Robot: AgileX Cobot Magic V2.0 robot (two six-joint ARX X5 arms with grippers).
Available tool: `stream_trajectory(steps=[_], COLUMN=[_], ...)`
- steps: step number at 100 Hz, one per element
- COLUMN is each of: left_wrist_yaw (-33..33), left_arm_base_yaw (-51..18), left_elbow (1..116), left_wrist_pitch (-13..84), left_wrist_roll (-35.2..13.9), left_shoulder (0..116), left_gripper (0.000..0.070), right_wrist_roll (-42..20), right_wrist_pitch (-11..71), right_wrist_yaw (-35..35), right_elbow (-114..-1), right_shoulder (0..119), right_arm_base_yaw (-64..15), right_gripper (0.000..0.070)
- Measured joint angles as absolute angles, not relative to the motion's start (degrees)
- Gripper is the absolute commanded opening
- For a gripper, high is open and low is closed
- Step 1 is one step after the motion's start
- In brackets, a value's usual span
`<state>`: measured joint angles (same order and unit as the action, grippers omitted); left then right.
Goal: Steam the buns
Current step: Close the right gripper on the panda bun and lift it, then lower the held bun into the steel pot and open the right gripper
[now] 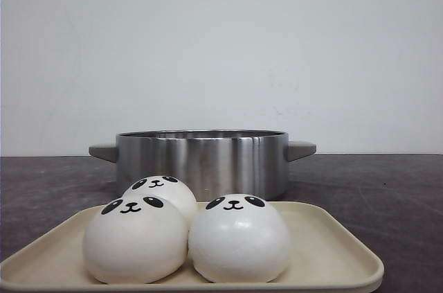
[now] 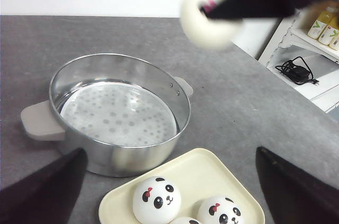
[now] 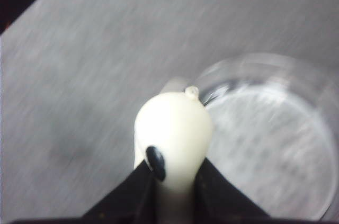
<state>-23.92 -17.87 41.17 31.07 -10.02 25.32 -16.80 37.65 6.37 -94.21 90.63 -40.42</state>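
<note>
The steel steamer pot (image 1: 201, 161) stands at 12 o'clock behind the cream tray (image 1: 332, 251), its perforated liner bare. Three panda buns (image 1: 239, 237) sit touching on the tray; the fourth bun (image 2: 209, 15) hangs high in the air — pinched in your right gripper (image 3: 172, 179), jaws closed on it. Your left gripper (image 2: 169, 181) hovers over the tray, jaws spread, empty. The step in hand appears to be the carry: next, bring the bun over the liner and lower it before releasing.

Dark grey table (image 1: 387, 182): steel pot (image 1: 202, 161), cream tray (image 1: 325, 251) just beside.
</note>
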Motion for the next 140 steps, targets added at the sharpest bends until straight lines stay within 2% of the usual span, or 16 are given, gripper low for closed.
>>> stream_trajectory(steps=[33, 74, 78, 89, 95, 140], left_wrist_yaw=[-23.88, -23.88, -23.88, -23.88, -23.88, -23.88], left_arm_base_yaw=[-17.87, -17.87, -17.87, -17.87, -17.87, -17.87], left_elbow=[41.17, 41.17, 41.17, 41.17, 41.17, 41.17], left_wrist_pitch=[31.09, 31.16, 31.33, 32.38, 32.86, 32.84], left_wrist_roll=[-10.02, -10.02, -10.04, -10.02, -10.02, -10.04], left_shoulder=[25.32, 25.32, 25.32, 25.32, 25.32, 25.32], left_gripper=[0.0595, 0.0595, 0.0596, 0.0596, 0.0596, 0.0596], right_wrist_roll=[-16.23, -15.86, -15.86, -15.86, -15.86, -17.74], right_wrist_pitch=[29.50, 24.49, 24.49, 25.28, 25.26, 26.63], right_wrist_yaw=[6.02, 5.91, 5.72, 3.86, 2.72, 1.98], right_elbow=[-94.65, -94.59, -94.59, -94.56, -94.56, -94.98], right_shoulder=[107.61, 119.35, 119.70, 120.05, 120.05, 120.05], right_arm_base_yaw=[-32.38, -30.96, -30.96, -30.96, -30.98, -30.96], right_gripper=[0.0007, 0.0012, 0.0039, 0.0228, 0.0280, 0.0290])
